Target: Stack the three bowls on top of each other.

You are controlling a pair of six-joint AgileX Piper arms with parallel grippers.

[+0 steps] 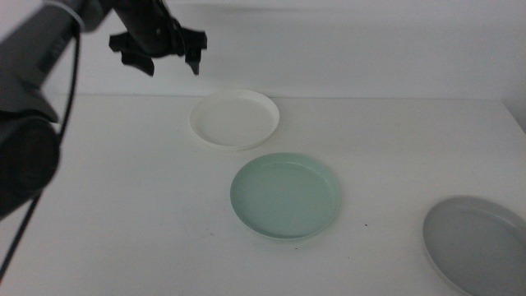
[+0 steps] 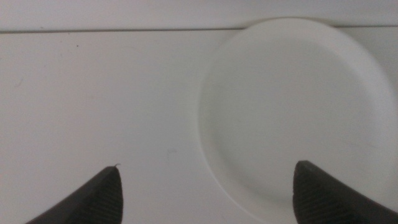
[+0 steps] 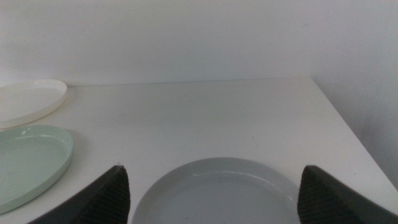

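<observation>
Bowls lie apart on the bench point(image 1: 123, 205); left pincer point(image 1: 168, 53), spread wide, hovers beside the white bowl point(image 1: 235, 118) to grasp its rim; right pincer point(image 3: 211, 186), released, waits above the grey bowl point(image 3: 214, 193).

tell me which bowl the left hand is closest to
The white bowl, farthest back on the table; the left hand hovers open beside it, while the green and grey bowls lie nearer the camera.

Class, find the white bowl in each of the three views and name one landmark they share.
Middle view: white bowl, far centre, behind the mint green bowl.
Left wrist view: fills the right half.
Right wrist view: at the left edge.
Shared landmark: the white table.
</observation>
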